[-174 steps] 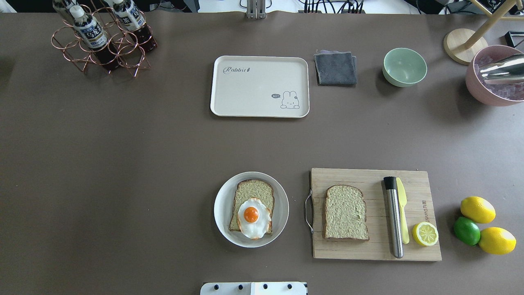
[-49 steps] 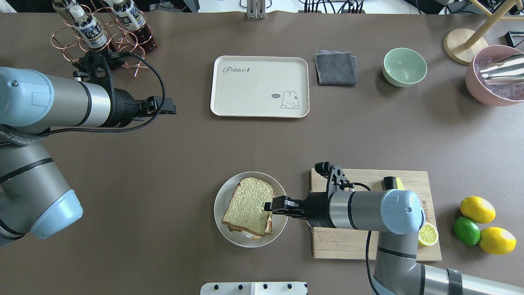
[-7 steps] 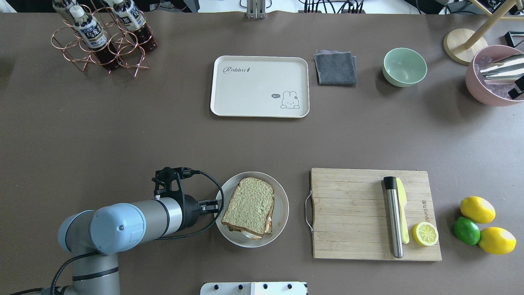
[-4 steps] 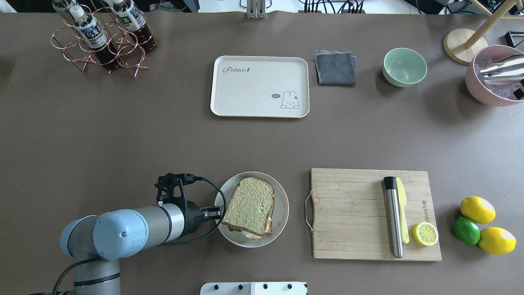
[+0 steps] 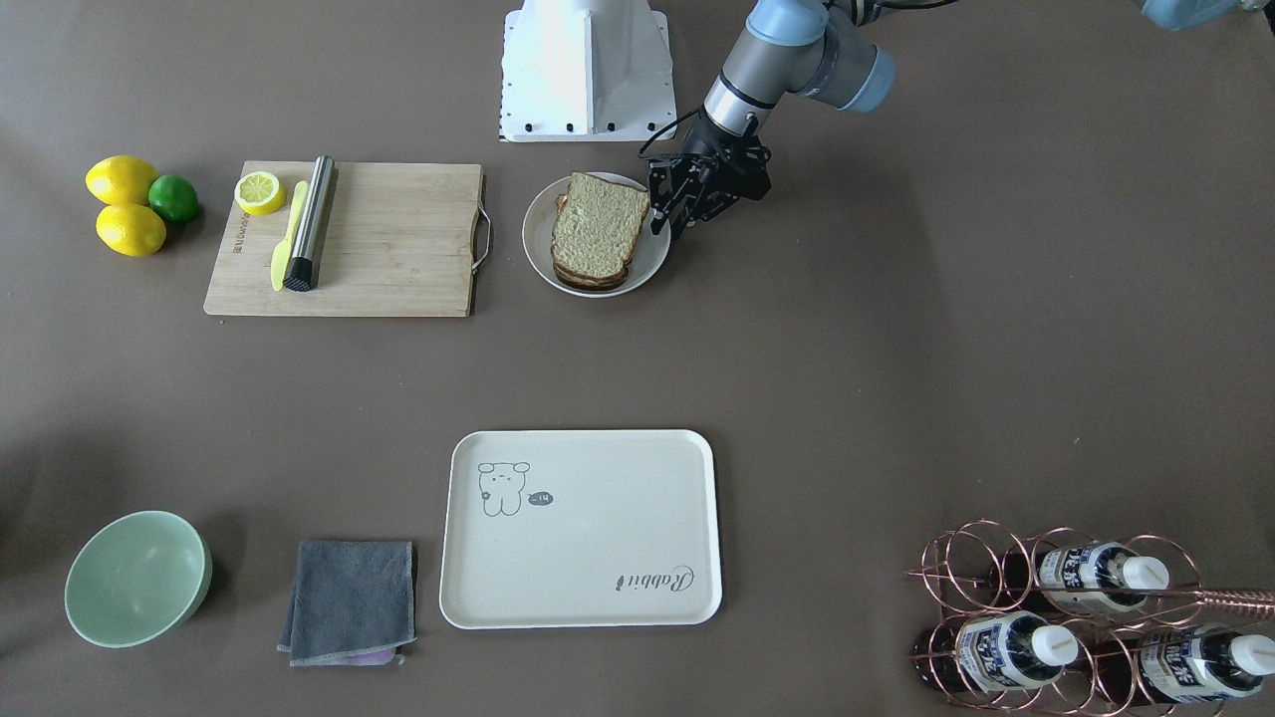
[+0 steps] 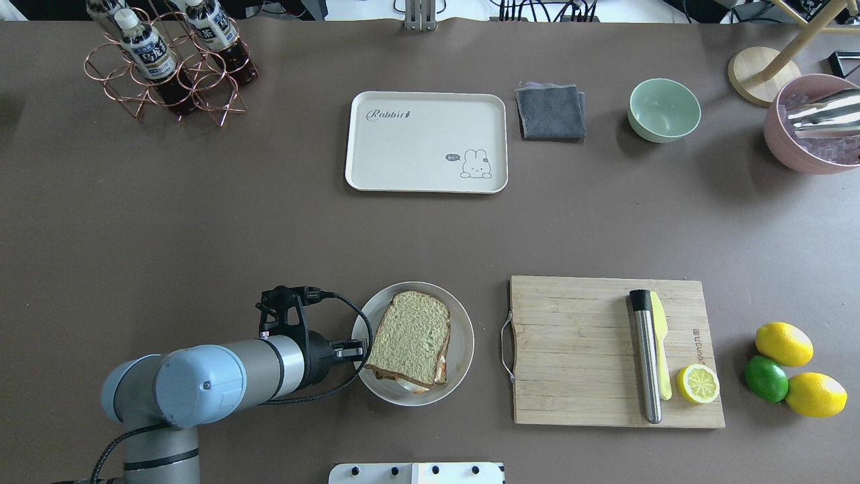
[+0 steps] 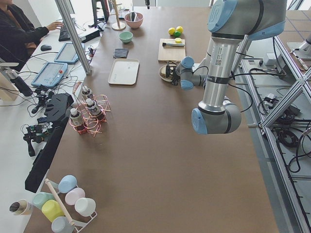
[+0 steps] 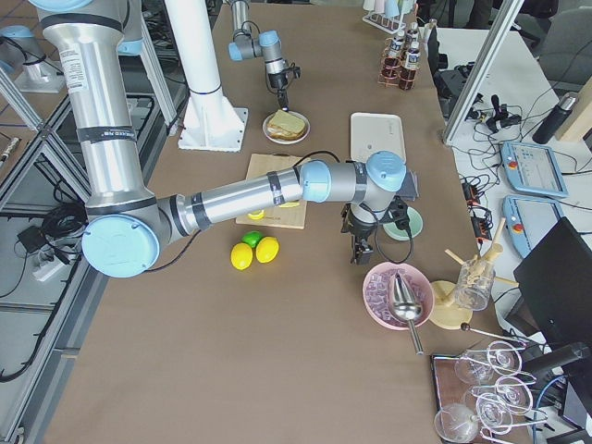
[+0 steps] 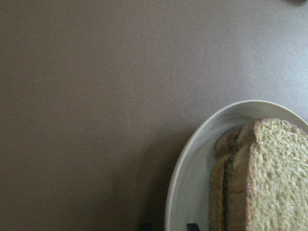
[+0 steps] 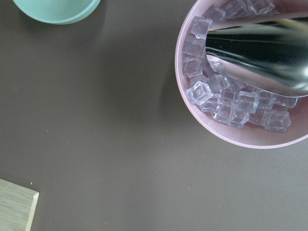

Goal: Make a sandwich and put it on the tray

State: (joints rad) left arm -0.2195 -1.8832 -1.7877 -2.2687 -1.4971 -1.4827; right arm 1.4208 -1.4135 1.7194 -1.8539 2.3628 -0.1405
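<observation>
The left hand (image 6: 359, 349), released, seemed to straddle the plate's (image 6: 462, 336) near rim, with the sandwich (image 6: 410, 339) just ahead of its fingertips. Closing there would likely have pinched plate, not bread, tilting the stack and sliding its top slice.

Brown table (image 6: 201, 222); tray (image 6: 426, 142), plate (image 6: 463, 343), cutting board (image 6: 571, 349), bowl (image 6: 664, 109).

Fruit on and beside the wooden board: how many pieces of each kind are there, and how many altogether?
Whole lemons: 2
Limes: 1
Lemon halves: 1
Total: 4
</observation>
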